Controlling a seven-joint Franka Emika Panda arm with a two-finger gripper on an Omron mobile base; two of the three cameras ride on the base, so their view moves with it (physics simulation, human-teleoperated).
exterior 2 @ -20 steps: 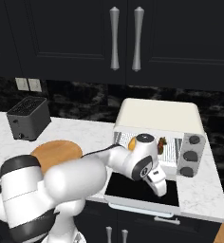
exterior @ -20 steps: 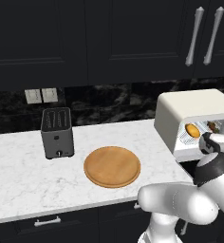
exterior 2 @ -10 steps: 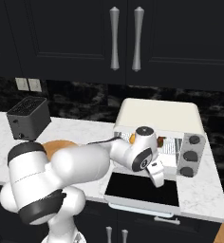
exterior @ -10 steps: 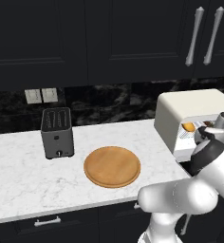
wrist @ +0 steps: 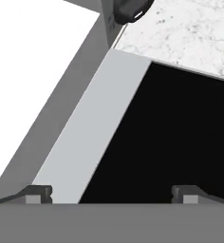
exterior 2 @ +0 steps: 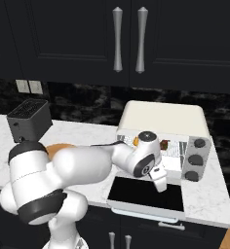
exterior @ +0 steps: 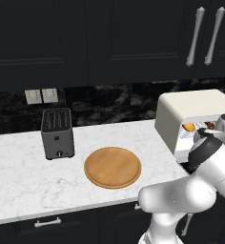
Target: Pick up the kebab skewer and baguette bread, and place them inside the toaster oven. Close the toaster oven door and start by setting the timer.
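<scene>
The toaster oven door [exterior 2: 147,194] is seen folded down flat, its dark glass facing up, w/ the handle bar at the front edge overhanging the counter [exterior 2: 212,199] lip. In the hand view the door's pale frame [wrist: 92,123] runs diagonally beside the black glass, marble showing past its far corner. The gripper [wrist: 112,193] is held just above the door, jaws spread wide, nothing between them; fingertips [wrist: 38,193] are seen apart, one over the frame, one over the glass. In the right base view the gripper [exterior 2: 159,181] hangs off the wrist directly in front of the oven mouth.

The toaster oven [exterior 2: 162,121] sits at the counter's right end, knobs [exterior 2: 197,159] on its right side. Open counter lies to its left: a round wooden board [exterior: 113,167] near the front edge, a dark slot toaster [exterior: 57,133] further back-left, well apart from the oven. The arm's elbow covers part of the board in the right base view.

Inside the oven, on the wire rack: the baguette bread [exterior: 189,127] at left, the kebab skewer [exterior 2: 164,144] at right, both partly hidden by the wrist.
</scene>
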